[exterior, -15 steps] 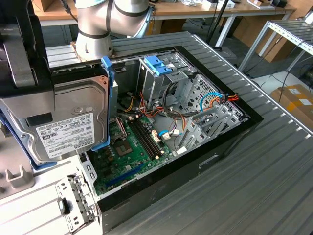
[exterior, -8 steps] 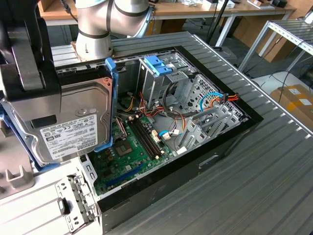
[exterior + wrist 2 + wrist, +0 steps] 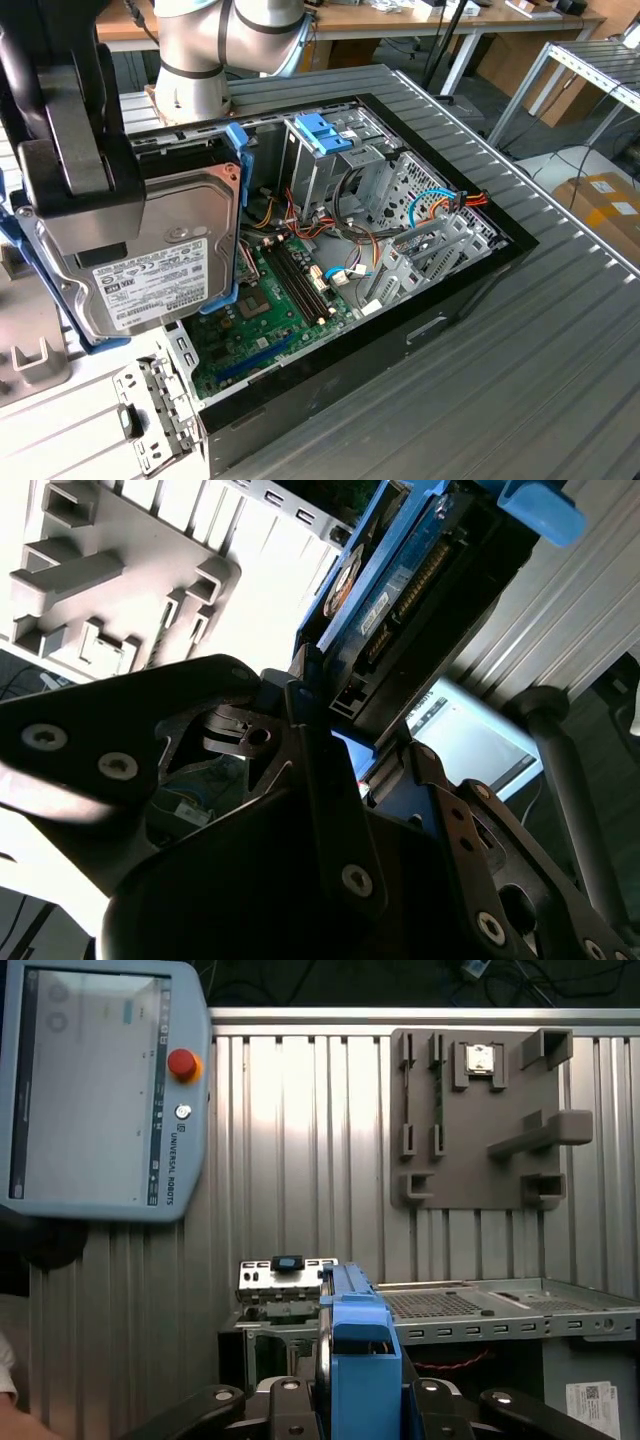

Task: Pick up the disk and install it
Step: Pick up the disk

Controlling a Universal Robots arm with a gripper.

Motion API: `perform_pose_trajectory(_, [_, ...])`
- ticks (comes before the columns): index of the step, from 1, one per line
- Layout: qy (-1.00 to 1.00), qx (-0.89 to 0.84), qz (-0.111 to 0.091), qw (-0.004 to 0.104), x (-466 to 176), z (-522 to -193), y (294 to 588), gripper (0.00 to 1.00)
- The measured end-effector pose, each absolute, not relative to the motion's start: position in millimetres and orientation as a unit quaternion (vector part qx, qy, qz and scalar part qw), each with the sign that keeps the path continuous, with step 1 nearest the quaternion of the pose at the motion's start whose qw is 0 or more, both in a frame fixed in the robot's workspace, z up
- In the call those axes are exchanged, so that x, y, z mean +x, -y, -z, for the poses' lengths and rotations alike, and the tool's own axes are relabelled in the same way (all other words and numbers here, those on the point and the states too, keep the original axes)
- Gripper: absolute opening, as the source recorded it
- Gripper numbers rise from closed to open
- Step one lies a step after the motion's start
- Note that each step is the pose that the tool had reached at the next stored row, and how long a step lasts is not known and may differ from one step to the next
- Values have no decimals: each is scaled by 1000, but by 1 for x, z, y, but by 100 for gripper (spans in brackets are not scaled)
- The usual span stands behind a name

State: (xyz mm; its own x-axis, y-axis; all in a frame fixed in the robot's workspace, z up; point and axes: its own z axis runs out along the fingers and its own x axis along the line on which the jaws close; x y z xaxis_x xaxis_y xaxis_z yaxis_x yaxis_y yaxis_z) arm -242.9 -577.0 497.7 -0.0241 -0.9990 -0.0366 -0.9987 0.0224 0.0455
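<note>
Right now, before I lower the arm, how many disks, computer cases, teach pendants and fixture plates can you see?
disk, clamped in the gripper: 1
open computer case: 1
teach pendant: 1
grey fixture plate: 1
Total: 4

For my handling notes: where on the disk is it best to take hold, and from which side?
Probably as the gripper holds it now: pinch the disk across its flat faces at one end, coming along its length. Those faces are broad and parallel, and the blue side rails are left free.
</note>
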Motion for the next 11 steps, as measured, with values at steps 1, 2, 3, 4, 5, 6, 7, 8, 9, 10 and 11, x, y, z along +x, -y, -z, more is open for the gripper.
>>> perform_pose_trajectory(1, [715, 699, 29, 3, -242, -498, 578, 37])
perform_pose_trajectory(2, [715, 699, 29, 3, -242, -498, 578, 37])
perform_pose_trajectory(3, [715, 699, 29, 3, -241, -498, 579, 37])
perform_pose_trajectory(4, [715, 699, 29, 3, -241, -498, 580, 37])
perform_pose_trajectory(5, [715, 699, 29, 3, -240, -498, 580, 37])
perform_pose_trajectory(6, [715, 699, 29, 3, -240, -498, 580, 37])
perform_pose_trajectory(7, [715, 699, 29, 3, -239, -497, 581, 37])
perform_pose_trajectory(8, [715, 699, 29, 3, -239, -498, 582, 37])
perform_pose_trajectory(9, [715, 699, 29, 3, -238, -497, 582, 37])
perform_pose_trajectory(10, [715, 699, 29, 3, -238, -497, 582, 37])
perform_pose_trajectory(11, [715, 699, 29, 3, -238, -497, 583, 37])
